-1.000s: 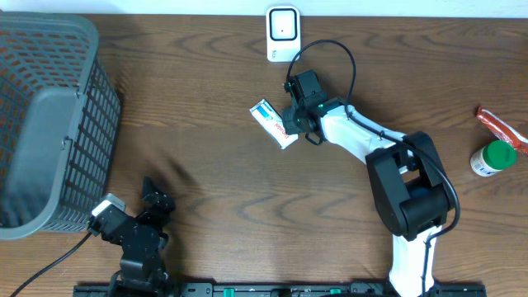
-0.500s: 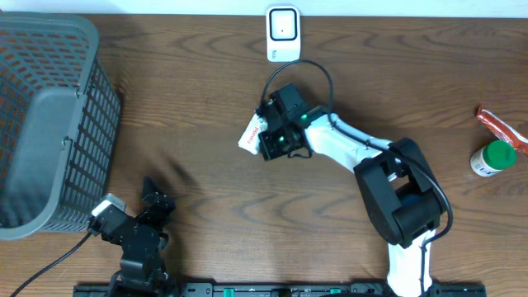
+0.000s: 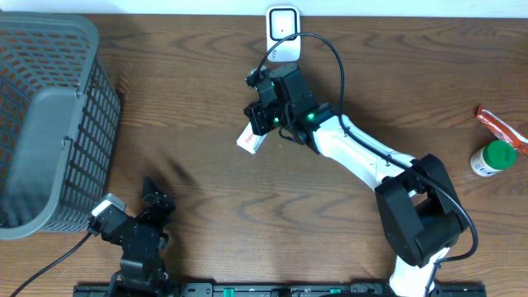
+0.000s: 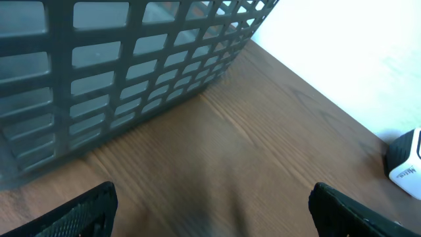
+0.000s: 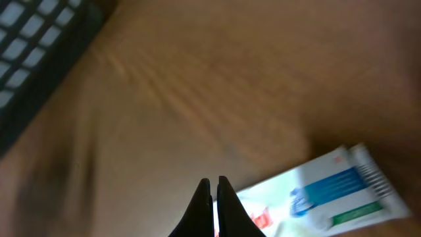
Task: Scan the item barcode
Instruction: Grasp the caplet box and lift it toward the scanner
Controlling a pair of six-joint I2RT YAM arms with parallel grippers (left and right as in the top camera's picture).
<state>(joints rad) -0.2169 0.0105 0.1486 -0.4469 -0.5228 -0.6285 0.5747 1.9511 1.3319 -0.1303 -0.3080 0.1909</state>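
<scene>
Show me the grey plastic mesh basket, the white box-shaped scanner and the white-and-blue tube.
grey plastic mesh basket (image 3: 95,124): overhead view, side wall.
white box-shaped scanner (image 3: 282,25): overhead view, front face.
white-and-blue tube (image 3: 249,142): overhead view, exposed lower end.

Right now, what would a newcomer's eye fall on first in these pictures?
The right gripper over the middle of the table, shut above a toothpaste tube just below the white scanner at the far edge. Then the big grey basket filling the left side.
</scene>
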